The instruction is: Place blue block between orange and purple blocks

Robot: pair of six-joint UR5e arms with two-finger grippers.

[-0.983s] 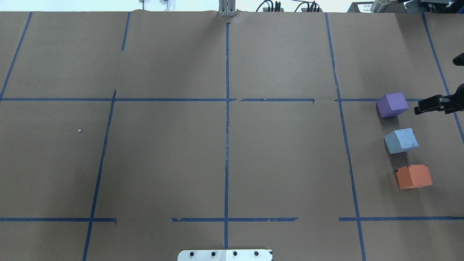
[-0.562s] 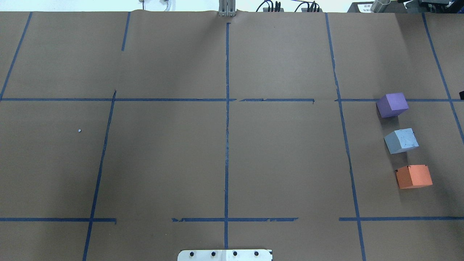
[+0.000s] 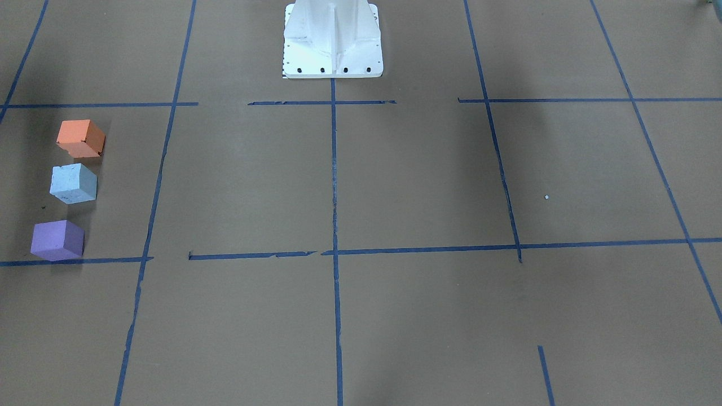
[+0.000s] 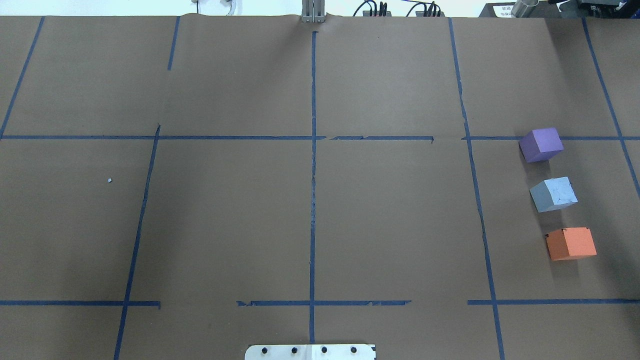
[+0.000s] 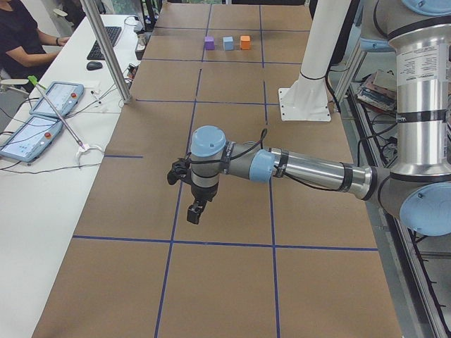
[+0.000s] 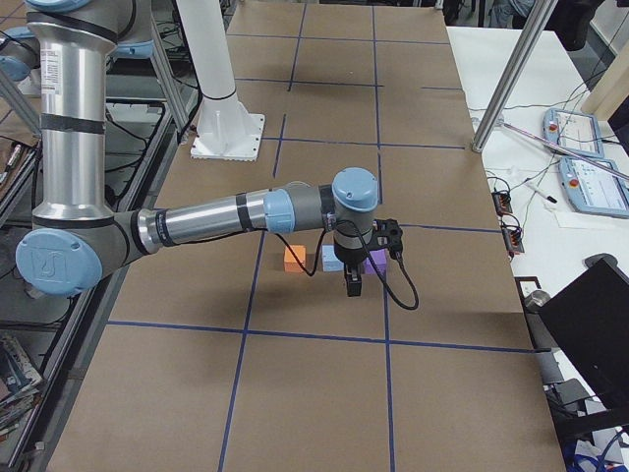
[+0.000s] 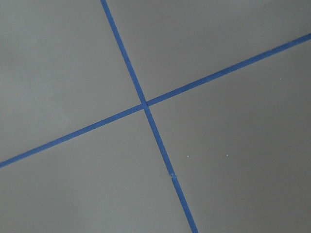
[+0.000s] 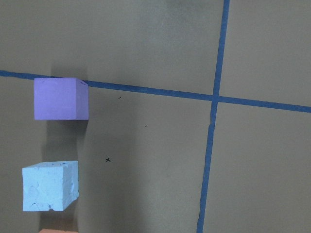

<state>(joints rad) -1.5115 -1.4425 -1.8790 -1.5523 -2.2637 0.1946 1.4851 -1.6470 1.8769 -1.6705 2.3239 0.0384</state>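
The blue block [image 4: 553,194] stands on the brown table paper at the right, between the purple block [image 4: 541,144] beyond it and the orange block [image 4: 571,243] nearer the robot. The three form a line with gaps. The right wrist view shows the purple block [image 8: 61,98], the blue block [image 8: 50,186] and a sliver of orange. My right gripper [image 6: 352,286] hangs above the table beside the blocks, seen only in the exterior right view; I cannot tell if it is open. My left gripper [image 5: 195,213] hovers far from the blocks, state unclear.
The white robot base [image 4: 310,351] stands at the table's near middle edge. Blue tape lines [image 7: 145,105] divide the brown paper into cells. A side table with tablets [image 5: 53,98] and a seated person lies beyond the far edge.
My right gripper, at the overhead view's right edge beside the purple block a second ago, has moved out of that view. The three blocks have not moved.
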